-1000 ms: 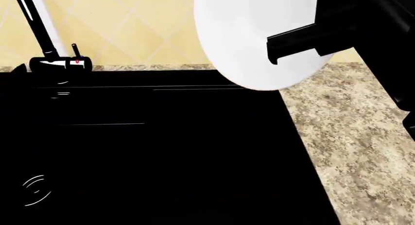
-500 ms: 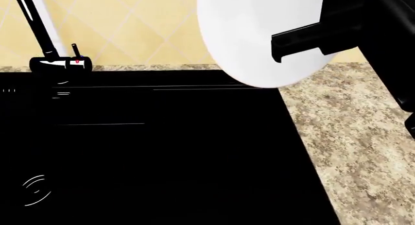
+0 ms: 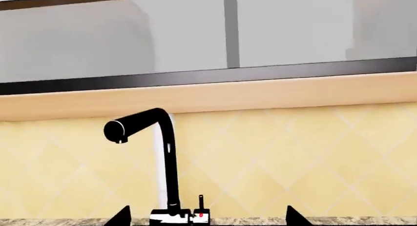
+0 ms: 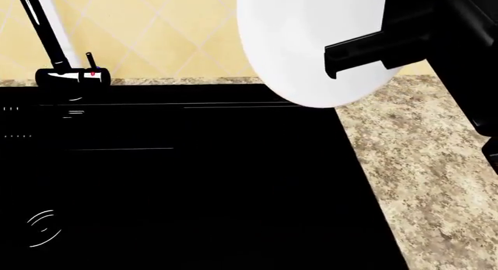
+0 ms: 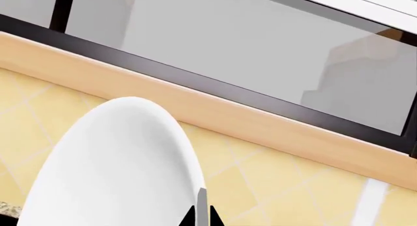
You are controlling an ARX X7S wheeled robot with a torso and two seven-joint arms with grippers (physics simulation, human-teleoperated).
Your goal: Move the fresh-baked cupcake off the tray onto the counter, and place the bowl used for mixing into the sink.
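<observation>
bowl (image 4: pixel 307 42): smooth plain white, matt-to-satin, no pattern. sink (image 4: pixel 179 182), filling lower left of head view: glossy black, thin white glints on the ridges. tap (image 3: pixel 156 162): glossy black neck, chrome base. counter (image 4: pixel 420 165), right side: speckled beige/brown granite look. Wall tiles (image 3: pixel 293 157): pale yellow, smooth, diamond grid. Right gripper (image 4: pixel 342 60): black, matt, plastic-looking.

Black tap (image 3: pixel 163 162) stands upright on the counter (image 3: pixel 339 221) against yellow tiles (image 3: pixel 293 162), grey cabinets (image 3: pixel 195 35) above it.
</observation>
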